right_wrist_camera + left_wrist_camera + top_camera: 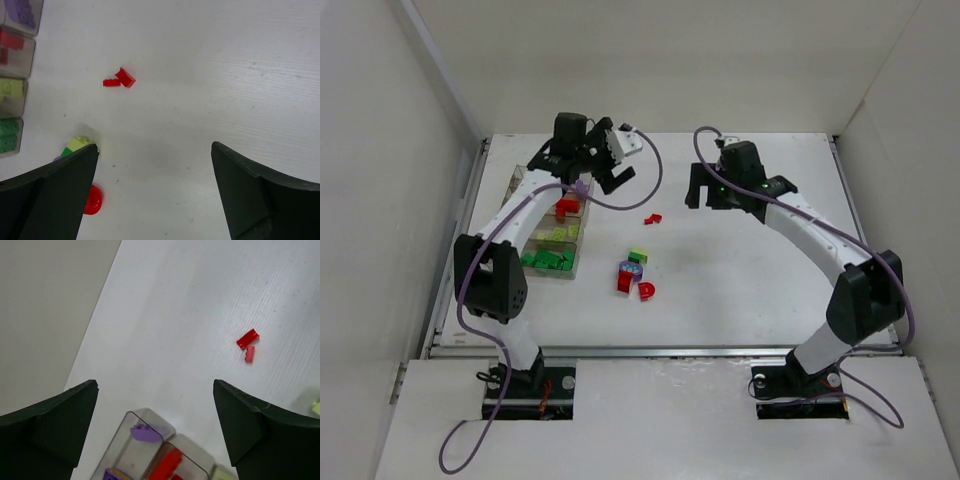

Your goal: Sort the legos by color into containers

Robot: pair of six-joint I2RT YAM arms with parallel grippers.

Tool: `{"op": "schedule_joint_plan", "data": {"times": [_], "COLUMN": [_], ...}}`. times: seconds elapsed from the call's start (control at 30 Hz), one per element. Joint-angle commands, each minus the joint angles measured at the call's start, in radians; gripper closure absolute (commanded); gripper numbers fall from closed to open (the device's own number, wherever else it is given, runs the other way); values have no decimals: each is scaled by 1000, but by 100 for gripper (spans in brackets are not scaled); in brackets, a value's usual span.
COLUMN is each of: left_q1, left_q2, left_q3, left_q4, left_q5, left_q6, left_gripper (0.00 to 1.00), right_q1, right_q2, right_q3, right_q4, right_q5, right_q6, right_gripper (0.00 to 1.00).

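Note:
The clear organizer box (532, 205) stands at the left, its rows holding purple (582, 187), red (565, 207), yellow-green (558, 235) and dark green (548, 260) legos. My left gripper (610, 165) is open and empty above bare table just right of the box's far end; its wrist view (155, 384) shows a purple lego (146, 432) and a red one (167, 465) in the rows below. Two small red legos (652, 217) lie mid-table. A loose cluster (633, 272) of yellow-green, purple-blue and red legos lies nearer me. My right gripper (712, 198) is open and empty above bare table (154, 146).
The right wrist view shows the two red legos (120, 79), a yellow-green brick (80, 143) and a round red piece (92, 200) by its left finger, and the box's ends (15, 60) at the left edge. White walls enclose the table on three sides.

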Motion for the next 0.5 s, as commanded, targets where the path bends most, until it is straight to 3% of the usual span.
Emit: {"op": "schedule_joint_plan", "data": {"times": [0.0, 0.1, 0.33, 0.47], "left_q1": [-5, -107, -152, -152], "left_q2": [95, 230, 310, 379], "left_q3": [155, 254, 209, 234], "left_q4": [-195, -294, -207, -231], "left_q5": [157, -8, -8, -30], "left_q6": [115, 103, -1, -55], "left_gripper": [3, 19, 19, 29], "right_q1": [-43, -54, -63, -63], "right_q2": [-70, -81, -92, -101], "right_q3": [2, 2, 2, -8], "right_q4": [10, -1, -22, -22], "right_q5": [56, 56, 13, 3], "right_q6": [2, 2, 2, 2], "right_gripper": [0, 0, 0, 0]}}
